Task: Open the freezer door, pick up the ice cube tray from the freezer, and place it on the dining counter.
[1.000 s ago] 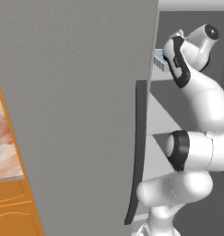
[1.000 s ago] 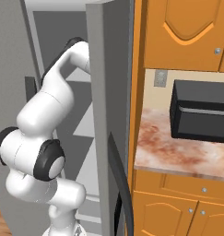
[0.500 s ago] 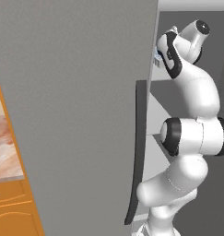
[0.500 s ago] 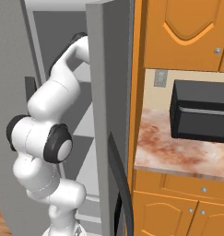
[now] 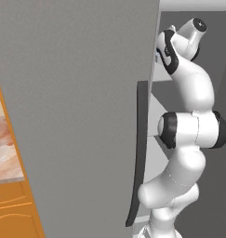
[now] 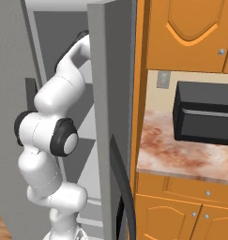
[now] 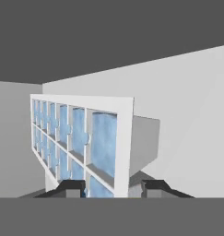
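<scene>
Hand view, nearest first: the two dark fingertips [image 7: 71, 188] rise at the bottom edge with the jaws [image 7: 112, 189] parted around the near rim of the ice cube tray [image 7: 81, 138]; whether the pads press it or merely straddle it I cannot tell. The tray appears tipped across this camera, its pale blue cells in two long rows running away to the left, likely because the hand itself is rolled as it reaches in. Beyond the tray lie the pale grey walls of the freezer interior [image 7: 187, 106], which suggests the tray has not yet left the compartment. In the left base view, the arm [image 5: 189, 139] climbs in a tall S and tucks its wrist behind the edge of the broad grey door [image 5: 77, 116], a posture that looks forced by the narrow gap it must thread. In the right base view, the freezer door [image 6: 108, 93] stands swung out toward the camera with its curved dark handle [image 6: 122, 187] low down, leaving the way in clear. Farther right sit a marbled countertop [image 6: 181, 154] and a black microwave [image 6: 204, 115] under orange cabinets [image 6: 186, 33].
</scene>
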Tool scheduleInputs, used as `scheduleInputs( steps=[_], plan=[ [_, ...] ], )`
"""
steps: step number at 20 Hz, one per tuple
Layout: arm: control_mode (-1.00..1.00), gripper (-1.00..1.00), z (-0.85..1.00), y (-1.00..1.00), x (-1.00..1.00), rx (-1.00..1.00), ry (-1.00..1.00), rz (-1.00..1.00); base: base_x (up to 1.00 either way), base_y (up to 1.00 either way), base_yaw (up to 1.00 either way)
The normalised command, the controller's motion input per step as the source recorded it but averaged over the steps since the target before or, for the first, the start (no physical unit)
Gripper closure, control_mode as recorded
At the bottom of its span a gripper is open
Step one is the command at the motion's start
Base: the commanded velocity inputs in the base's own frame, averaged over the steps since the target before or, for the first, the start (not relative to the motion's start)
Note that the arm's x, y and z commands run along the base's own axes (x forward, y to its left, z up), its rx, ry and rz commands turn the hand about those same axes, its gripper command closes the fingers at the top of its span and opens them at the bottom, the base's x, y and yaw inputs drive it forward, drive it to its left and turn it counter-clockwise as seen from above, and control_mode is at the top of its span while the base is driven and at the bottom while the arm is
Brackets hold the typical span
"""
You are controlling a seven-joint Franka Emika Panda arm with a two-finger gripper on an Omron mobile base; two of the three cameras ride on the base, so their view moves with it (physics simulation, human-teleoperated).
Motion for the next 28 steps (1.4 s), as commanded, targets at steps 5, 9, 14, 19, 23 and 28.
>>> scheduleInputs(
  steps=[5, 9, 14, 19, 23, 28],
  plan=[
    [-1.0, 1.0, 0.0, 0.0, 0.01, 0.0, 0.0, 0.0, 0.0, 0.0, 0.0],
    [-1.0, 1.0, 0.0, 0.0, 0.0, 0.0, 0.0, 0.0, 0.0, 0.0, 0.0],
    [-1.0, 1.0, 0.0, 0.0, -0.03, 0.0, -0.02, 0.0, 0.0, 0.0, 0.0],
    [-1.0, 1.0, 0.0, 0.0, -0.02, 0.01, -0.07, 0.0, 0.0, 0.0, 0.0],
    [-1.0, 1.0, 0.0, 0.05, -0.01, 0.0, -0.12, -0.01, 0.0, 0.0, 0.0],
    [-1.0, 1.0, 0.12, 0.07, -0.18, 0.0, -0.12, -0.02, 0.0, 0.0, 0.0]
  ],
)
